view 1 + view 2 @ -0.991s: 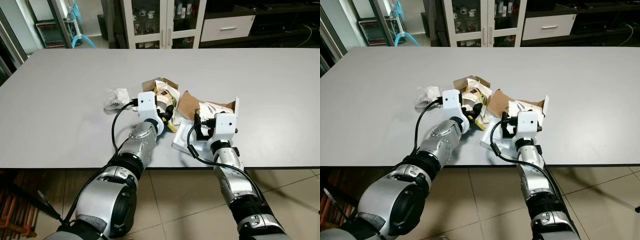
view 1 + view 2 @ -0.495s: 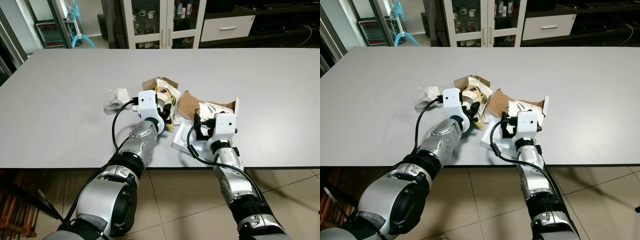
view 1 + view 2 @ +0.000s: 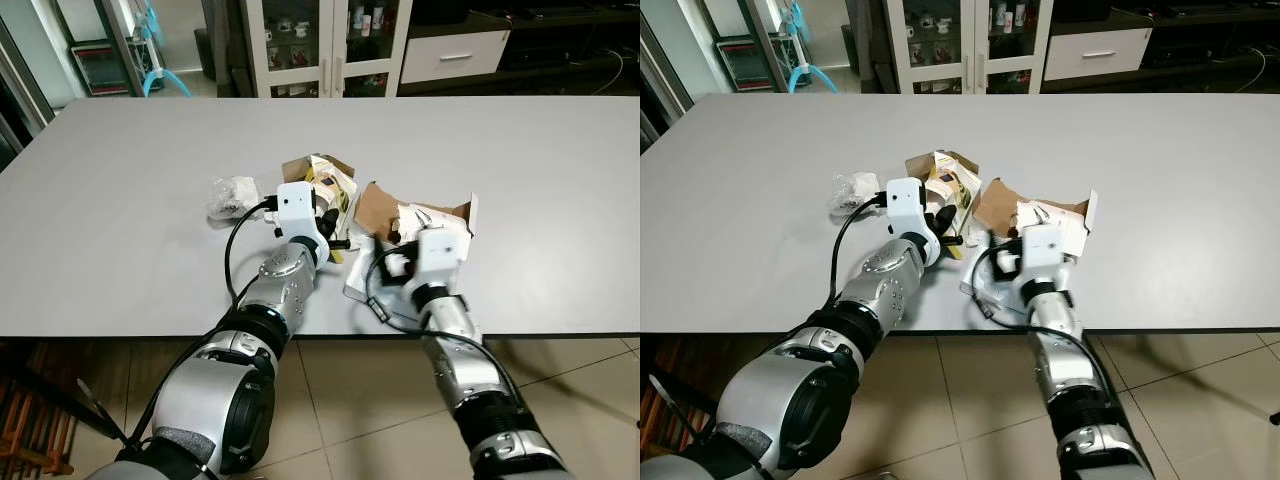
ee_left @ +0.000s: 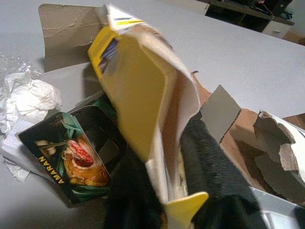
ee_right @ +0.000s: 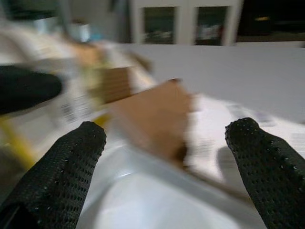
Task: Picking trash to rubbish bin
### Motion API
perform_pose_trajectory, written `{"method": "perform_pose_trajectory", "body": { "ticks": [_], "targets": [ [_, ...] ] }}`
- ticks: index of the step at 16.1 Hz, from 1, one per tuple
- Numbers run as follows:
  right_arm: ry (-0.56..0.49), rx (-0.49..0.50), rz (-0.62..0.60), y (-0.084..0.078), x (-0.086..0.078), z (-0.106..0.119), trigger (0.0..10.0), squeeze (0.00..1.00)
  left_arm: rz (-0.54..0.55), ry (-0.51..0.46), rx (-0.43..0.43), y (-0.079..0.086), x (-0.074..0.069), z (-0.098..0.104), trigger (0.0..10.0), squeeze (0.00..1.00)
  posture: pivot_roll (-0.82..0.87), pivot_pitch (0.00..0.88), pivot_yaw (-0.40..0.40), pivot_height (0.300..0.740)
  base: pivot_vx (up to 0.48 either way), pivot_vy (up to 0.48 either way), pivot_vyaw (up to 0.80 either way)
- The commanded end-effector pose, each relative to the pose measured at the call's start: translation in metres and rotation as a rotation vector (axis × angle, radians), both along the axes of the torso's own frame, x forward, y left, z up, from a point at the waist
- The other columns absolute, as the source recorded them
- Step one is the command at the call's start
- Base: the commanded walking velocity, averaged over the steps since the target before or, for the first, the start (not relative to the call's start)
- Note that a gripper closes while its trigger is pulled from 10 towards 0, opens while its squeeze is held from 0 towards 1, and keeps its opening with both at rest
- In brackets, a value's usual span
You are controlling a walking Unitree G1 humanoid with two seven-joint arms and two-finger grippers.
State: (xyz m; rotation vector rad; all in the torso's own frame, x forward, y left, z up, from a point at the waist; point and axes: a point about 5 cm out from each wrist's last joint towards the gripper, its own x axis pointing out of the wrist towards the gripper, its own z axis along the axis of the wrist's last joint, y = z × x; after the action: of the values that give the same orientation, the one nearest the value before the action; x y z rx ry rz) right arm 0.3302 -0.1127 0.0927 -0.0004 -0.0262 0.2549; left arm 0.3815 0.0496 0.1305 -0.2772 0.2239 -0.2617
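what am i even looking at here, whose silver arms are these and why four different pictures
The arms belong to a humanoid robot clearing trash off a grey table. Two pictures come from cameras in its head, looking down; the other two sit on its wrists, looking along the black fingers. The left gripper is clamped on a yellow and white carton. The right gripper is open over a torn cardboard box; that picture is blurred. A crumpled plastic wrapper lies beside the pile.
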Motion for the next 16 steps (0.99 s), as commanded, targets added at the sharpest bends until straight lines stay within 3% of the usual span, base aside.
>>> {"method": "perform_pose_trajectory", "body": {
  "ticks": [1, 3, 4, 5, 6, 10, 11, 12, 13, 14, 16],
  "targets": [
    [0.002, 0.008, 0.052, 0.007, -0.004, 0.0, 10.0, 0.0, -0.008, -0.015, -0.001, -0.003, 0.002, 0.006, 0.0, 0.0, -0.06, 0.019, 0.043, 0.74, 0.0, 0.0, 0.0],
    [0.002, 0.01, 0.045, 0.007, -0.004, 0.0, 10.0, 0.0, -0.007, -0.017, 0.0, -0.003, 0.002, 0.006, 0.0, 0.0, -0.06, 0.02, 0.044, 0.74, 0.0, 0.0, 0.0],
    [0.002, 0.01, 0.039, 0.006, -0.003, 0.0, 10.0, 0.0, -0.007, -0.024, 0.0, -0.003, 0.002, 0.007, 2.4, 0.0, -0.06, 0.021, 0.045, 0.74, 0.0, 0.0, 0.0],
    [0.002, 0.011, 0.04, 0.005, -0.003, 0.0, 10.0, 0.0, -0.006, -0.025, 0.001, -0.003, 0.002, 0.007, 2.4, 0.0, -0.06, 0.021, 0.045, 0.74, 0.0, 0.0, 0.0],
    [0.005, 0.012, 0.042, 0.004, -0.003, 0.0, 10.0, 0.0, -0.009, -0.034, 0.008, -0.003, 0.002, 0.008, 10.0, 0.0, -0.06, 0.021, 0.045, 0.74, 0.0, 0.0, 0.0],
    [0.009, 0.013, 0.047, 0.005, -0.004, 0.0, 10.0, 0.0, 0.0, -0.08, 0.005, -0.002, 0.005, 0.015, 10.0, 0.0, -0.06, 0.02, 0.045, 0.74, 0.0, 0.0, 0.0],
    [0.008, 0.013, 0.041, 0.004, -0.004, 0.0, 10.0, 0.0, 0.043, -0.205, -0.047, 0.003, 0.009, 0.036, 10.0, 0.0, -0.06, 0.018, 0.044, 0.74, 0.0, 0.0, 0.0],
    [0.009, 0.012, 0.037, 0.004, -0.004, 0.0, 10.0, 0.0, 0.074, -0.282, -0.04, 0.008, 0.011, 0.047, 10.0, 0.0, -0.05, 0.019, 0.043, 0.74, 0.0, 0.0, 0.0],
    [0.01, 0.012, 0.035, 0.003, -0.004, 0.0, 10.0, 0.0, 0.1, -0.345, -0.025, 0.012, 0.011, 0.056, 10.0, 0.0, -0.05, 0.016, 0.043, 0.74, 0.0, 0.0, 0.0],
    [0.013, 0.011, 0.035, 0.004, -0.003, -0.001, 10.0, 0.0, 0.142, -0.475, 0.021, 0.018, 0.011, 0.074, 10.0, 0.0, -0.05, 0.016, 0.042, 0.74, 0.0, 0.0, 0.0],
    [0.011, 0.012, 0.037, 0.005, -0.002, 0.0, 10.0, 0.0, 0.165, -0.595, 0.054, 0.02, 0.006, 0.086, 10.0, 0.0, -0.05, 0.009, 0.043, 0.74, 0.0, 0.0, 0.0]
  ]
}}
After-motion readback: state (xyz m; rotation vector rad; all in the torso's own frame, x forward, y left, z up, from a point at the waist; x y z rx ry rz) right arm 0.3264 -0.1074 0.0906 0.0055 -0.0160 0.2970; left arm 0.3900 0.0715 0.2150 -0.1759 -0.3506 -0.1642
